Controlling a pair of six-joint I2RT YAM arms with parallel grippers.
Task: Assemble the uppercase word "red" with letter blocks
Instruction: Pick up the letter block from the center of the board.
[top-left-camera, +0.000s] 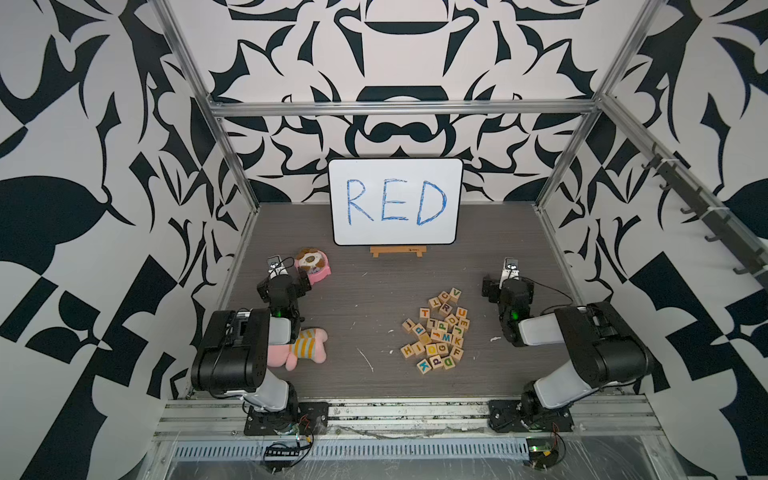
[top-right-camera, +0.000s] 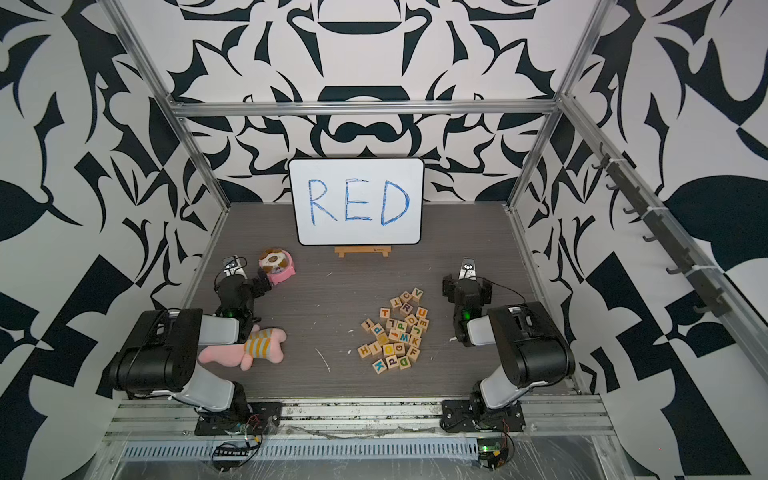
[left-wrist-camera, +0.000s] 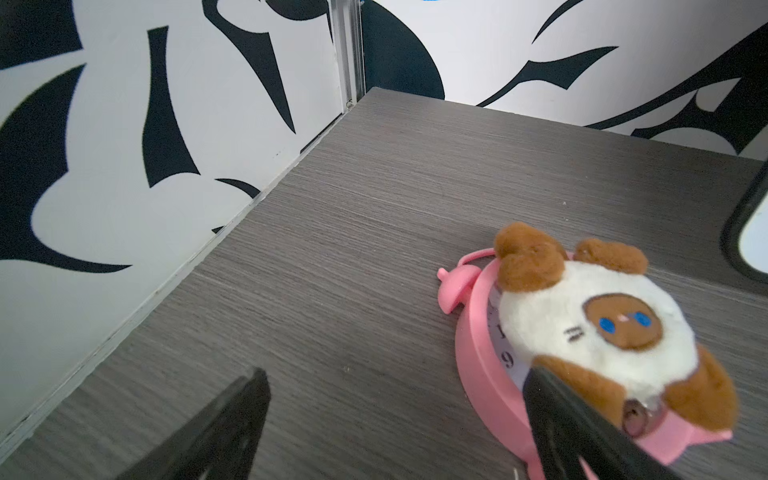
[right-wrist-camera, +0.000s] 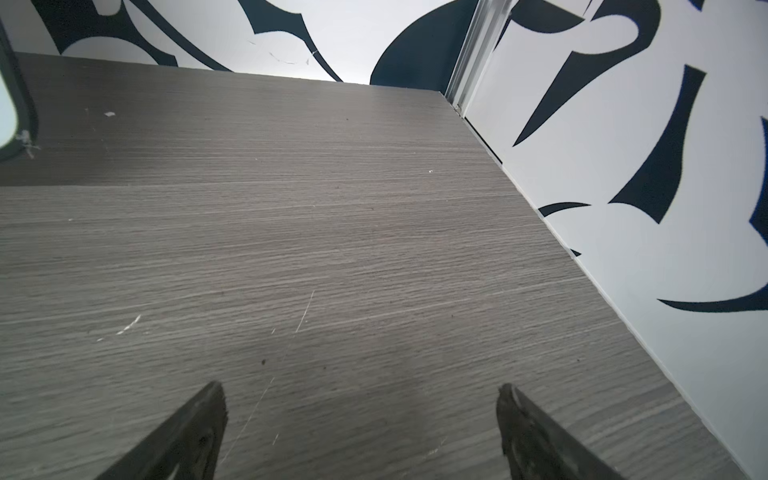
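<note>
The letter blocks (top-left-camera: 436, 332) (top-right-camera: 395, 332) lie in a loose heap right of centre on the grey table. Among them are a dark-brown R (top-left-camera: 445, 308), a reddish E (top-left-camera: 464, 323) and a green D (top-left-camera: 448, 362). No row of blocks spelling the word "red" is in view. My left gripper (top-left-camera: 284, 286) (left-wrist-camera: 397, 372) is open over bare table at the left, one finger beside a pink clock. My right gripper (top-left-camera: 508, 286) (right-wrist-camera: 360, 387) is open and empty, just right of the heap's far end. Neither wrist view shows the blocks.
A whiteboard (top-left-camera: 395, 201) with blue handwritten RED stands on a wooden easel (top-left-camera: 398, 251) at the back. A pink clock (left-wrist-camera: 478, 353) carries a brown-and-white plush (left-wrist-camera: 594, 324). A pink striped plush (top-left-camera: 303, 349) lies partly under my left arm. Patterned walls close both sides.
</note>
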